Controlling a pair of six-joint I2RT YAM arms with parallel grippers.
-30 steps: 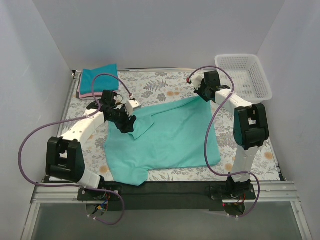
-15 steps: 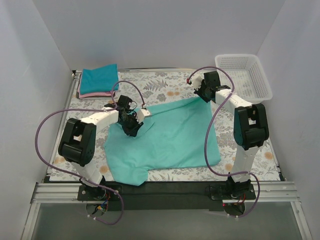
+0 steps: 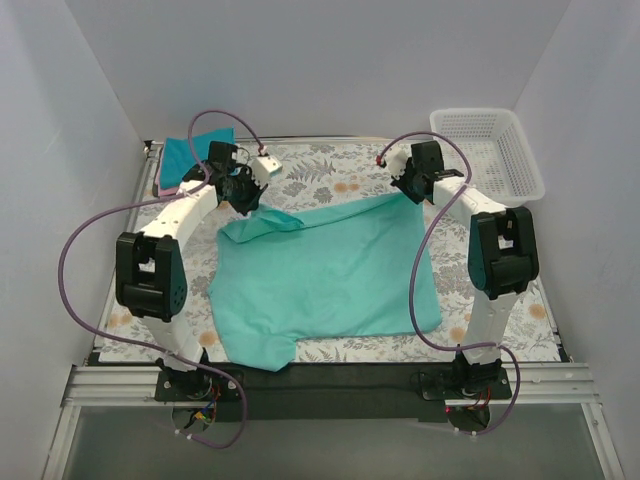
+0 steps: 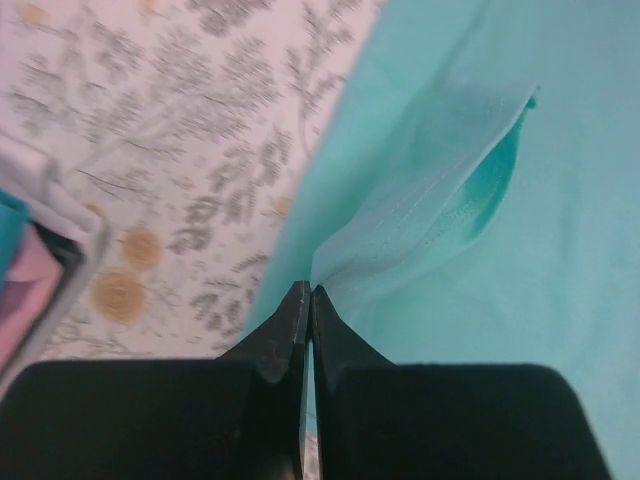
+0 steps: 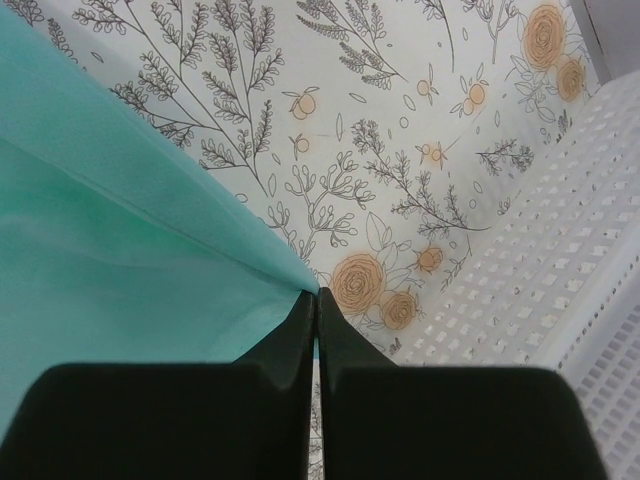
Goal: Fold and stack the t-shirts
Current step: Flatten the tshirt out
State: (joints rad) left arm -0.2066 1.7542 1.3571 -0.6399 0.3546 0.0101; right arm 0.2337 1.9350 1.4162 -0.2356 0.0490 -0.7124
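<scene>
Two arms (image 3: 185, 212) outstretched, left gripper (image 4: 308, 291) and right gripper (image 5: 316, 293) clamped on far corners of sea-green t-shirt (image 3: 330, 270)

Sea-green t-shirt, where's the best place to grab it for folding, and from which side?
Likely its two far corners, coming in low from the far edge. The sea-green t-shirt lies spread flat, so only its edges offer something thin to pinch. The left gripper and right gripper are shut on cloth at those corners now.

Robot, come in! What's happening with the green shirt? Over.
Left gripper shut on green t-shirt. Right gripper shut on its corner. White basket off right, not touching.
</scene>
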